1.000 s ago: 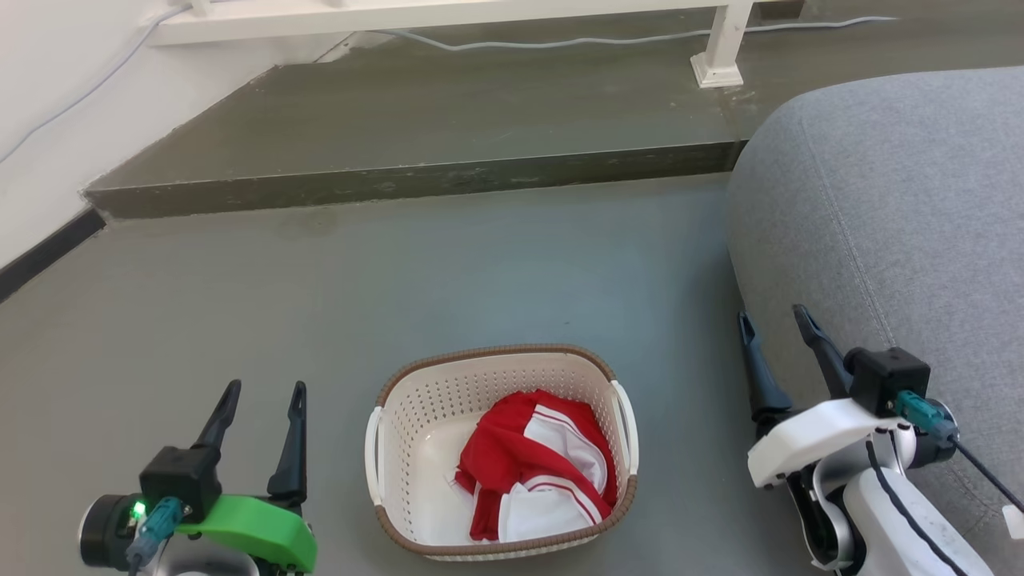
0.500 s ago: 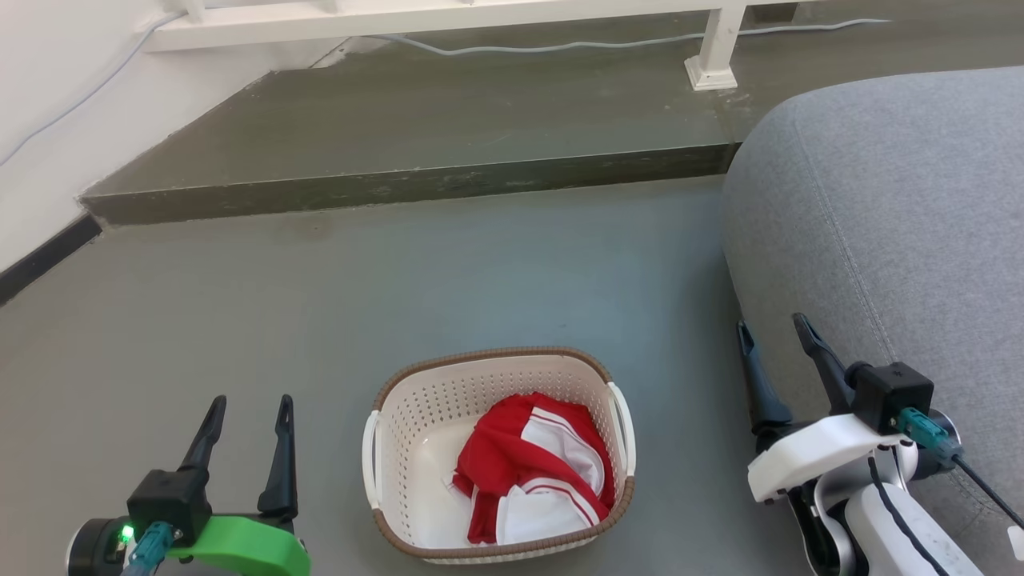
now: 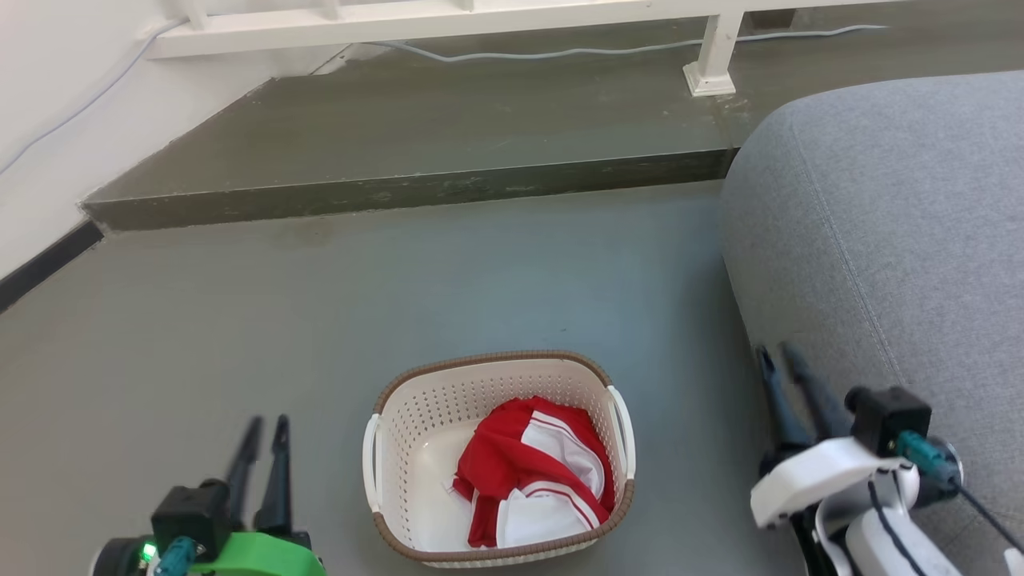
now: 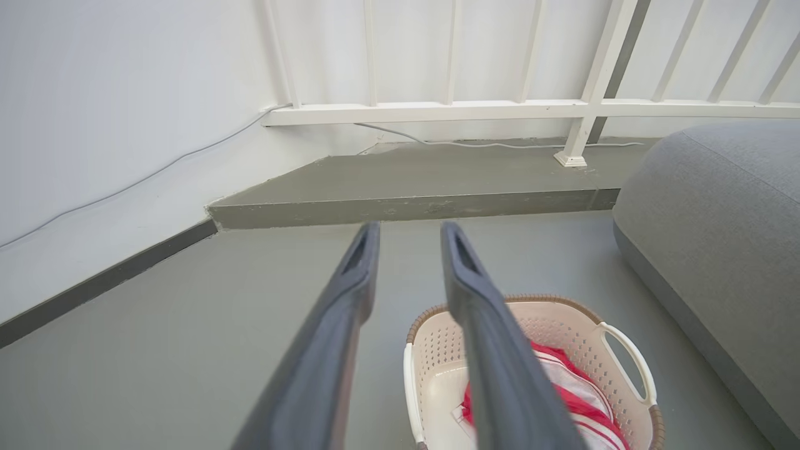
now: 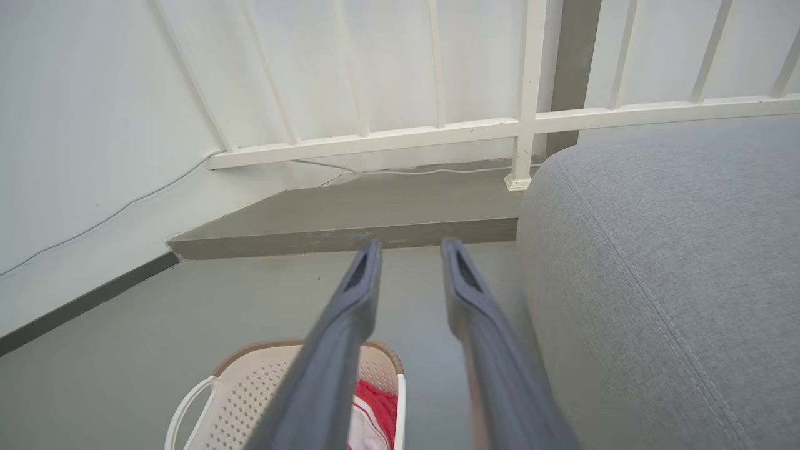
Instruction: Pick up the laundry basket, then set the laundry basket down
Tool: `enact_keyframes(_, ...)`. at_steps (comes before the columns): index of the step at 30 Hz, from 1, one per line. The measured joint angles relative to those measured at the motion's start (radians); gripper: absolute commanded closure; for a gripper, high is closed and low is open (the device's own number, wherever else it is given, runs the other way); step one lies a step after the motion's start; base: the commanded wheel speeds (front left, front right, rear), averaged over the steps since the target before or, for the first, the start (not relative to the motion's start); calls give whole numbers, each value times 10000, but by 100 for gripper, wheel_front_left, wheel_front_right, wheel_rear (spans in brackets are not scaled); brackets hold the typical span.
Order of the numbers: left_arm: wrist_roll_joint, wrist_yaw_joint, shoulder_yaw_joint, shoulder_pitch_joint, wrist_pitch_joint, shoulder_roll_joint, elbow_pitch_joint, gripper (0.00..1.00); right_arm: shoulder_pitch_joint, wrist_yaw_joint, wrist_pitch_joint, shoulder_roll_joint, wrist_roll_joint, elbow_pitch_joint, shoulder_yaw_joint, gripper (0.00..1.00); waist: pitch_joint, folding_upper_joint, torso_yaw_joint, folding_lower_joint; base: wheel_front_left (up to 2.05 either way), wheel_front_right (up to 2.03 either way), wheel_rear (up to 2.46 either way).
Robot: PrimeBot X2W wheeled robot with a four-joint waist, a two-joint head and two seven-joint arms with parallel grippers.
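Observation:
The laundry basket (image 3: 496, 357) stands on the grey floor, cream perforated plastic with a brown rim and white side handles. A red and white garment (image 3: 532, 472) lies inside it. My left gripper (image 3: 269, 424) is to the basket's left, apart from it, fingers a narrow gap apart and holding nothing. My right gripper (image 3: 778, 352) is to the basket's right, beside the grey cushion, also narrowly open and empty. The left wrist view has the basket (image 4: 544, 301) low right behind my left gripper (image 4: 409, 234). In the right wrist view the basket (image 5: 250, 387) is low left of my right gripper (image 5: 409, 250).
A large grey cushion (image 3: 880, 224) fills the right side, close to my right arm. A raised grey step (image 3: 400, 188) crosses ahead, with a white railing (image 3: 448, 16), its post base (image 3: 708, 80) and a cable behind. A white wall (image 3: 40, 120) is at the left.
Both grippers' fingers have drawn much closer together and both sit lower in the head view. The basket stays put; the camera has shifted slightly.

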Motion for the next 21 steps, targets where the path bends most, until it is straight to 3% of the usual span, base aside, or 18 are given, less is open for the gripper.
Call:
enact_keyframes(9, -493, -100, -71, 121, 2, -249, 188, 100, 348, 117, 12, 186, 435, 176, -17, 100, -21, 0, 33, 0, 0, 0, 0)
enact_keyframes(21, -2257, -280, 268, 140, 318, -360, 153, 100, 360, 355, 322, 286, 2245, 61, -472, 100, -107, 0, 145, 0, 0, 0, 0)
